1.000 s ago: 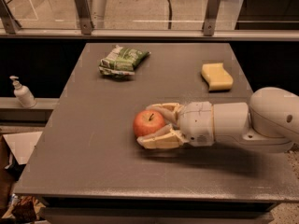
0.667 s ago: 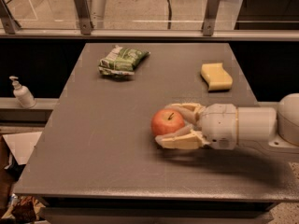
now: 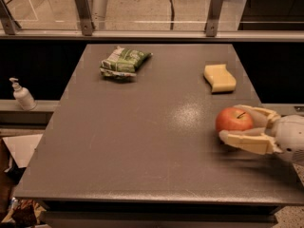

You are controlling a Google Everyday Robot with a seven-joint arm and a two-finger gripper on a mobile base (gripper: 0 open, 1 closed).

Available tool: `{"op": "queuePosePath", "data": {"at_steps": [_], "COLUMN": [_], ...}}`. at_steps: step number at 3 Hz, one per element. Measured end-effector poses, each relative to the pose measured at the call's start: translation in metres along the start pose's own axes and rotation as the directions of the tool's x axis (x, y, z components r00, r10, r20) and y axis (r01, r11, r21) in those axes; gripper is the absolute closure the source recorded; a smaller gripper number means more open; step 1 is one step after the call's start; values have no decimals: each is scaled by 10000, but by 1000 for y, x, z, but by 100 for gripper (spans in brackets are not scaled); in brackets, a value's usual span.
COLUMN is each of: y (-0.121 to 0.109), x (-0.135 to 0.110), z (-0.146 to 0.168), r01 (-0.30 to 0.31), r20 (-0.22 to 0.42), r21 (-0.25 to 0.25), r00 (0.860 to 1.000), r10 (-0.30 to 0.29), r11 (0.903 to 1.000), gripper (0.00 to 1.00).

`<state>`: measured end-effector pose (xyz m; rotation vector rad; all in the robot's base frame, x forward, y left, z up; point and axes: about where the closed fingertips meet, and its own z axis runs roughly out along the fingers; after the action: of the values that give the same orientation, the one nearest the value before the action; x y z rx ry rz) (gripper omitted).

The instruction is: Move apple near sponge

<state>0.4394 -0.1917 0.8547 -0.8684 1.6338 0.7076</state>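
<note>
Single camera, high above the near edge of the table [image 3: 142, 127], tilted down, facing forward toward the far railing [image 3: 152, 32]. Mid-range, whole tabletop in frame. At the right frame edge, gripper [image 3: 230, 122] closed around apple [image 3: 233, 119], table's near-right.

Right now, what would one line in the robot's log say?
end effector: right edge of table, shut on apple | apple: held, apart from sponge | sponge: back right, untouched

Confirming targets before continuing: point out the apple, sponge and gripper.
apple [image 3: 235, 118]: camera view, its red front.
sponge [image 3: 219, 77]: camera view, its top face.
gripper [image 3: 230, 123]: camera view, at right, midway between fingertips clasping apple.
</note>
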Motion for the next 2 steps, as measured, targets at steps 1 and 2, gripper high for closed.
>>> {"op": "queuePosePath", "data": {"at_steps": [1, 2], "y": [-4, -9], "x": [1, 5], "z": [-7, 3], "r01": [-41, 226], "r20": [-10, -135], "r21": [169, 378], "r00": [10000, 9997], "r10": [41, -221], "r11": [9998, 9990], "gripper": [100, 100]}}
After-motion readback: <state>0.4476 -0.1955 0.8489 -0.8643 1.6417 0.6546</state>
